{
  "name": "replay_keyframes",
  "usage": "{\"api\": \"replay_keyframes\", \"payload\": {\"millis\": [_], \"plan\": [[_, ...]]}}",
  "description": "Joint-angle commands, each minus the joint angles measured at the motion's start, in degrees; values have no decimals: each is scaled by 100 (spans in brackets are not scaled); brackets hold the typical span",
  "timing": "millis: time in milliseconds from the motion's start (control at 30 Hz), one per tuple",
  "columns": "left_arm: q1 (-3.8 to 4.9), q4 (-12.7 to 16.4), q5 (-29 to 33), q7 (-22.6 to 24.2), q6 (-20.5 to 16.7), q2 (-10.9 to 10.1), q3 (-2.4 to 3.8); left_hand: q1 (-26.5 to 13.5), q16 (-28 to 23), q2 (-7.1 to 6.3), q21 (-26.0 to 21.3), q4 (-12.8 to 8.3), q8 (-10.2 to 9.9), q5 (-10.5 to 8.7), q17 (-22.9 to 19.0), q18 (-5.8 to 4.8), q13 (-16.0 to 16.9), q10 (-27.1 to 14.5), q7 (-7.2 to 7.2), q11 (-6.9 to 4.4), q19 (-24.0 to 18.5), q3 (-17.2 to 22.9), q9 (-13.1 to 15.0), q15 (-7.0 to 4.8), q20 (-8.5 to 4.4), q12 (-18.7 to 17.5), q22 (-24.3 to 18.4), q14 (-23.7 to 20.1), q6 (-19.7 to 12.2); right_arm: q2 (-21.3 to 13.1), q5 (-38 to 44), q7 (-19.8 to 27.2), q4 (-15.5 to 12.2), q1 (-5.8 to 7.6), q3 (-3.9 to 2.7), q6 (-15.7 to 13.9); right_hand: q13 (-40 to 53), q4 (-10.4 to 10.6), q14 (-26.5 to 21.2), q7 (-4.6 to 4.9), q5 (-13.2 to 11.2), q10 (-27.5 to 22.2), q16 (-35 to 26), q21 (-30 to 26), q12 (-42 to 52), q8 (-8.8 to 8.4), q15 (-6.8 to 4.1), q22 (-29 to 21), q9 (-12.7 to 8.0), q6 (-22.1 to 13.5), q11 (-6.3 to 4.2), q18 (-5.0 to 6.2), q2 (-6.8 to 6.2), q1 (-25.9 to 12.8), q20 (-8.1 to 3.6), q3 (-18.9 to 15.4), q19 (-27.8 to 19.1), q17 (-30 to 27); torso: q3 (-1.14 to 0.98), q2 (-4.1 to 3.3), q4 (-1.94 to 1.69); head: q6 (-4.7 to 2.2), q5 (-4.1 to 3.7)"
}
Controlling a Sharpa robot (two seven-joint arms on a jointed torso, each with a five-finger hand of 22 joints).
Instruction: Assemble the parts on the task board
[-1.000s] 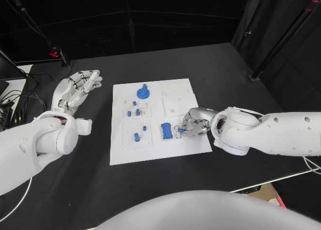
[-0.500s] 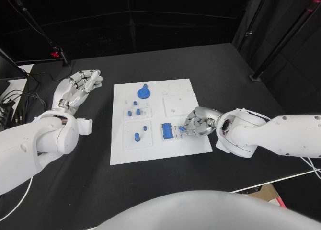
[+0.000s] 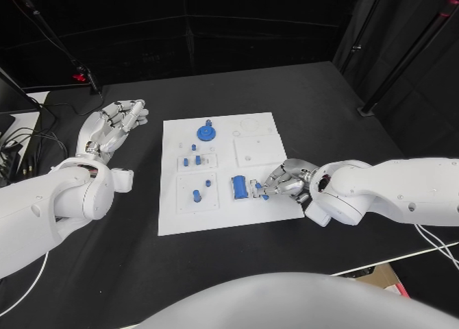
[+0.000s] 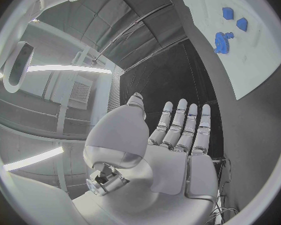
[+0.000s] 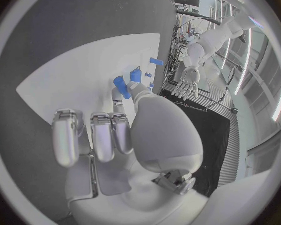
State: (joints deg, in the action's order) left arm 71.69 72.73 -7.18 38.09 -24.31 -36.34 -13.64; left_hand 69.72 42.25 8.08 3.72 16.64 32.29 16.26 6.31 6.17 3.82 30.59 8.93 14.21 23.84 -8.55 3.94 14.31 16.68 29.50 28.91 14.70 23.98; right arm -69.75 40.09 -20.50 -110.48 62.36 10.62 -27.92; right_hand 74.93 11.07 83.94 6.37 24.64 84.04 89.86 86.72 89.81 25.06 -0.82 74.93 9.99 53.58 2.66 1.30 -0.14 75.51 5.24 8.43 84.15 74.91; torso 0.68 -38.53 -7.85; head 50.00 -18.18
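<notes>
While the left hand (image 3: 113,127) is held above the black table (image 3: 318,96) left of the board (image 3: 225,212), fingers straight, slightly apart and holding nothing, the work sits further right. In the left wrist view the same hand (image 4: 172,135) shows fingers extended side by side, with the board's edge well apart from them.

On the board, far end: a blue gear (image 3: 206,131). Below it, small blue pegs (image 3: 191,162) standing in a square recess. Nearer still, another peg (image 3: 196,196) in a second recess. Right of that, a larger blue block (image 3: 238,186) upright on the board.

Just right of the block, the right hand (image 3: 282,179) rests over the board's near right part, fingers curled toward a small blue part (image 3: 262,186) at its fingertips. Contact looks likely, but whether the part is actually pinched cannot be told. In the right wrist view the thumb reaches to a blue piece (image 5: 121,87).
</notes>
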Motion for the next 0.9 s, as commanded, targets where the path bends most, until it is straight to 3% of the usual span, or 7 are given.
{"api": "replay_keyframes", "payload": {"millis": [33,533,900], "plan": [[8,3,6,28,42,10,6,4,28,34,37,3,26,30,-6,-55,-9,-44,758,3,-36,-26,-8,-15,1,37,-6,14,-41,39,-549,-104,32,10,-2,56,1507,53,606,10,40,596,14,-39,19,-36,15,1371,-21,43,-6,-31,14,-86,25,-93,393,1509,-2,0,0,0,16],[8,6,6,8,49,10,6,4,28,34,37,3,26,30,-6,-55,-9,-44,758,3,-36,-26,-8,-15,1,37,-6,14,-41,170,0,-60,117,10,-2,-344,1507,114,606,6,8,596,14,-43,19,-57,14,1369,-31,58,-6,-29,39,-131,25,-173,392,1509,-4,0,5,0,58],[8,3,6,5,48,8,6,4,28,34,37,3,26,30,-6,-55,-9,-44,758,3,-36,-26,-8,-15,1,37,-6,14,-41,202,364,93,82,10,-2,-395,1507,68,606,-10,-21,596,14,-37,19,-68,2,1372,-36,75,-21,-31,41,-29,19,-214,395,1509,0,1,14,0,72]]}}
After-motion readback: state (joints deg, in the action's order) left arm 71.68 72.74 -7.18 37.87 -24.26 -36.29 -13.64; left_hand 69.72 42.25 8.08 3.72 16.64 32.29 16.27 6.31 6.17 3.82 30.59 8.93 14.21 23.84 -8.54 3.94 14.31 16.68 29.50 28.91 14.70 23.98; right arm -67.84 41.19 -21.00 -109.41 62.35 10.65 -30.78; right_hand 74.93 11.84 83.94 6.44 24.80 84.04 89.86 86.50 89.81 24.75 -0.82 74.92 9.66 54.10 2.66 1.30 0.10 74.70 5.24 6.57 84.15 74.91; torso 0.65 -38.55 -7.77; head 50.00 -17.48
